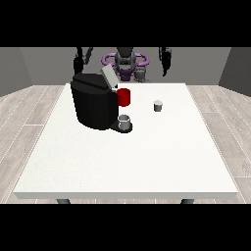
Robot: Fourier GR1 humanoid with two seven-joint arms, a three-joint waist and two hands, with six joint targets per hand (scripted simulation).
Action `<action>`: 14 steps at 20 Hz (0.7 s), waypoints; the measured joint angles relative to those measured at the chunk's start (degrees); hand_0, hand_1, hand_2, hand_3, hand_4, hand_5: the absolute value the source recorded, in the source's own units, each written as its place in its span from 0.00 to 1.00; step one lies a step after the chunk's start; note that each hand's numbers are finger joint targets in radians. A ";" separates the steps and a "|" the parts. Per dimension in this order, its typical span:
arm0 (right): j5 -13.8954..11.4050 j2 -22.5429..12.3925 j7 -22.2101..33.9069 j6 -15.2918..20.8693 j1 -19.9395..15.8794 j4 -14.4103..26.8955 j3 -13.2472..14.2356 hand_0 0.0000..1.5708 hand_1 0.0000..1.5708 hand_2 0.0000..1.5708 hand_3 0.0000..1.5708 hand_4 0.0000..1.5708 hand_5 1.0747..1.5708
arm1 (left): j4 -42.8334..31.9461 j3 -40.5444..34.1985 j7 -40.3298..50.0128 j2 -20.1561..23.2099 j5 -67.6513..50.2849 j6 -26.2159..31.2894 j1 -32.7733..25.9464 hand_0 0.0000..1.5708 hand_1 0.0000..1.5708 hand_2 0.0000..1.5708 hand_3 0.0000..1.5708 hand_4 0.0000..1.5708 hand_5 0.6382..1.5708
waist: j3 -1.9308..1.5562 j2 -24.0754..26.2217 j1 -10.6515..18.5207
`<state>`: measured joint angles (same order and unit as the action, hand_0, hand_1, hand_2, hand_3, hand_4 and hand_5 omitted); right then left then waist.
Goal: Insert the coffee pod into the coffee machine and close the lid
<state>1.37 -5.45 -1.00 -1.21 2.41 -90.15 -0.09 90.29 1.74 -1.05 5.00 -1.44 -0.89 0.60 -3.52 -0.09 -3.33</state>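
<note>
A black coffee machine (93, 105) stands on the white table (127, 152) left of centre, its grey lid (108, 77) tilted up and open. A small grey coffee pod (158, 106) sits upright on the table to the machine's right. The hand at the view's right (166, 62) hangs raised above the table's far edge, well behind the pod. The hand at the view's left (78, 61) is raised behind the machine. Neither hand touches anything.
A red pod holder juts out just right of the machine's top. A grey cup (125, 121) rests on the machine's drip tray at its front. The robot's torso (125, 61) is behind the table's far edge.
</note>
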 measured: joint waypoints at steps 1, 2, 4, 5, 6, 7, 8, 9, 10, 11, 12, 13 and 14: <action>0.52 0.20 -0.36 -0.12 -0.28 0.46 0.34 0.00 0.00 0.00 0.00 0.00 1.00 | 0.27 0.32 0.18 0.66 0.74 0.21 0.25 0.00 0.00 0.00 0.00 0.00 1.00 | 0.72 -0.14 0.33; 0.59 0.60 -0.86 -0.08 -0.34 0.75 0.23 0.00 0.00 0.00 0.00 0.00 1.00 | 0.27 0.76 -0.13 1.33 1.91 0.28 0.35 0.00 0.00 0.00 0.00 0.00 1.00 | 1.34 -0.21 0.46; 0.54 0.86 -1.23 0.00 -0.68 1.33 0.23 0.00 0.00 0.00 0.00 0.00 1.00 | 0.35 1.50 -0.67 3.65 3.93 1.63 0.85 0.00 0.00 0.00 0.00 0.00 1.00 | 2.20 -0.34 0.80; 0.47 0.83 -1.07 -0.05 -0.86 1.42 0.14 0.00 0.00 0.00 0.00 0.00 1.00 | 0.19 2.14 -1.58 4.78 5.41 2.20 0.66 0.00 0.00 0.00 0.00 0.00 1.00 | 2.48 -0.29 0.97; -0.14 1.29 -1.36 0.46 -1.08 1.76 -0.27 0.00 0.00 0.00 0.00 0.00 1.00 | 0.17 2.45 -2.40 6.38 6.39 3.37 0.92 0.00 0.00 0.00 0.00 0.00 1.00 | 2.72 -0.49 1.33; -1.64 1.01 -1.94 1.74 -1.35 1.78 -0.09 0.00 0.00 0.00 0.00 0.00 1.00 | -0.18 2.28 -2.30 8.38 7.57 4.19 1.53 0.00 0.00 0.00 0.00 0.00 1.00 | 2.89 -0.94 0.88; -3.17 0.80 -1.98 3.12 -2.11 1.48 -0.07 0.00 0.00 0.00 0.00 0.00 1.00 | -0.84 2.10 -2.39 10.17 8.68 4.93 2.32 0.00 0.00 0.00 0.00 0.00 1.00 | 3.03 -1.60 0.41; -4.74 1.00 -2.61 4.40 -2.48 1.44 -0.47 0.00 0.00 0.00 0.00 0.00 1.00 | -1.63 1.67 -2.24 11.79 9.67 5.44 3.61 0.00 0.00 0.00 0.00 0.00 1.00 | 3.15 -2.59 -0.38; -5.98 1.20 -2.30 5.73 -3.33 1.31 -0.60 0.00 0.00 0.00 0.00 0.00 1.00 | -2.23 1.43 -1.97 13.33 10.42 6.31 4.74 0.00 0.00 0.00 0.00 0.00 1.00 | 3.23 -3.11 -0.60; -6.71 0.97 -1.95 6.38 -4.29 0.89 -0.48 0.00 0.00 0.00 0.00 0.00 1.00 | -3.39 0.90 -2.06 14.76 10.88 7.19 5.66 0.00 0.00 0.00 0.00 0.00 1.00 | 3.29 -3.79 -0.99; -8.09 1.78 -2.02 7.74 -4.92 0.71 -1.29 0.00 0.00 0.00 0.00 0.00 1.00 | -4.49 0.55 -1.53 15.64 11.60 7.46 7.21 0.00 0.00 0.00 0.00 0.00 1.00 | 3.36 -4.65 -1.69; -8.58 1.58 -1.86 8.03 -5.69 0.44 -1.28 0.00 0.00 0.00 0.00 0.00 1.00 | -5.98 -0.35 -1.34 16.83 11.79 8.10 8.66 0.00 0.00 0.00 0.00 0.00 1.00 | 3.40 -5.55 -2.36; -9.32 1.81 -1.86 8.38 -6.25 0.12 -1.87 0.00 0.00 0.00 0.00 0.00 1.00 | -7.61 -0.91 -0.95 17.48 12.25 8.30 10.26 0.00 0.00 0.00 0.00 0.00 1.00 | 3.43 -6.35 -3.21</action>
<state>-7.95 -3.64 -2.86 7.18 -3.83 -90.03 -1.96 82.69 0.83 -2.00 22.48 10.82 7.41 10.86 -0.09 -6.44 -6.54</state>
